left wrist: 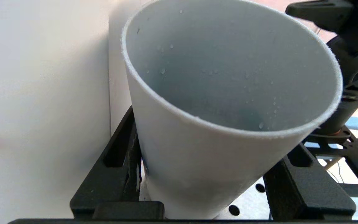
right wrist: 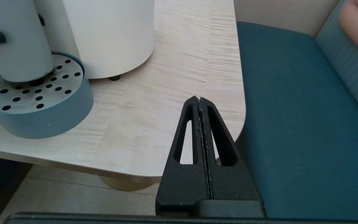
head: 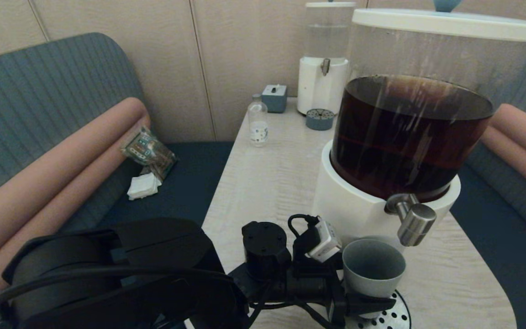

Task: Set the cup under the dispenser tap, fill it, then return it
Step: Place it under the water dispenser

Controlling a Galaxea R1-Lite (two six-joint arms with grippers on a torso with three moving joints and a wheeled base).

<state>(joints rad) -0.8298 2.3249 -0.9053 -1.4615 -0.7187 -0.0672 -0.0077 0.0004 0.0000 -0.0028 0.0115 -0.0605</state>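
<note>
The empty grey-green cup (head: 372,269) (left wrist: 213,155) (right wrist: 17,46) stands slightly tilted on the perforated drip tray (head: 397,315) (right wrist: 42,102). It sits just left of and below the dispenser tap (head: 411,219), a steel spout on the large white-based dispenser (head: 409,128) with dark brown liquid. My left gripper (head: 368,294) (left wrist: 210,133) is shut on the cup, one black finger on each side of its lower wall. Droplets cling inside the cup. My right gripper (right wrist: 199,99) is shut on nothing, low beside the table's near right corner, out of the head view.
At the table's far end stand a smaller dispenser (head: 324,68) with clear liquid, a small drip tray (head: 320,119), a grey box (head: 274,97) and a clear bottle (head: 258,121). A snack packet (head: 149,153) and napkin (head: 143,186) lie on the left bench. A blue seat (right wrist: 291,109) borders the table's right edge.
</note>
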